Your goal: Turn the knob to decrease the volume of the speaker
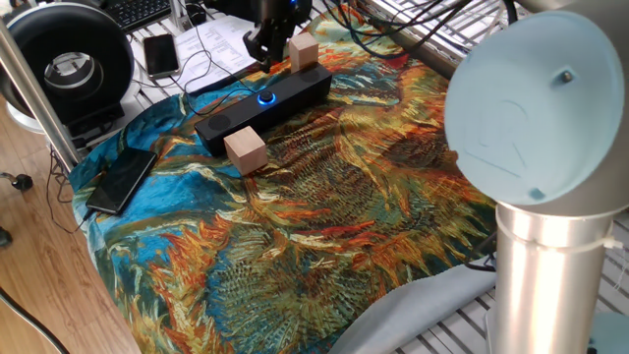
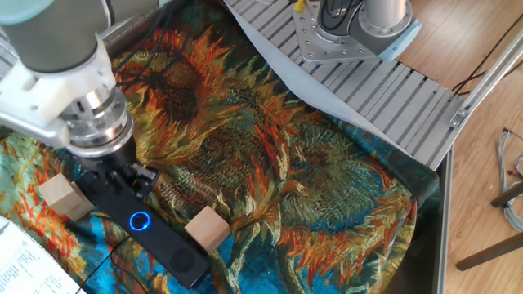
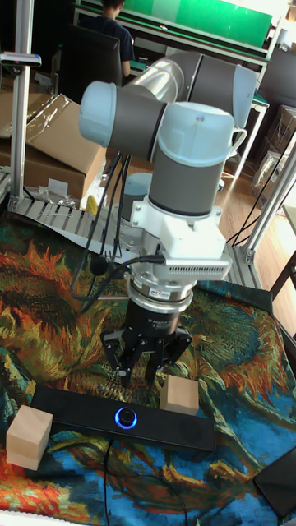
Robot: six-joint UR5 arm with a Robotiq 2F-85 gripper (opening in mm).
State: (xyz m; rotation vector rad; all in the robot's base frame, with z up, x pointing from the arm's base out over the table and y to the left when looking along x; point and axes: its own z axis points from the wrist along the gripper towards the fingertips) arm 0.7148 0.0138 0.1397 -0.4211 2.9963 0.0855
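The speaker (image 1: 263, 108) is a long black bar lying on the sunflower cloth; it also shows in the other fixed view (image 2: 151, 231) and the tall view (image 3: 123, 420). Its knob (image 1: 265, 97) (image 2: 140, 220) (image 3: 125, 417) glows with a blue ring on the top face. My gripper (image 3: 140, 367) hangs just above the speaker, slightly behind the knob and apart from it. The gripper (image 2: 133, 180) (image 1: 266, 41) is open with nothing between its fingers.
Two tan wooden cubes flank the speaker: one (image 3: 29, 437) in front of its end, one (image 3: 179, 394) close beside my gripper. A flat black phone (image 1: 120, 180) lies at the cloth's corner. Cables, papers and a second phone (image 1: 160, 54) sit beyond the speaker.
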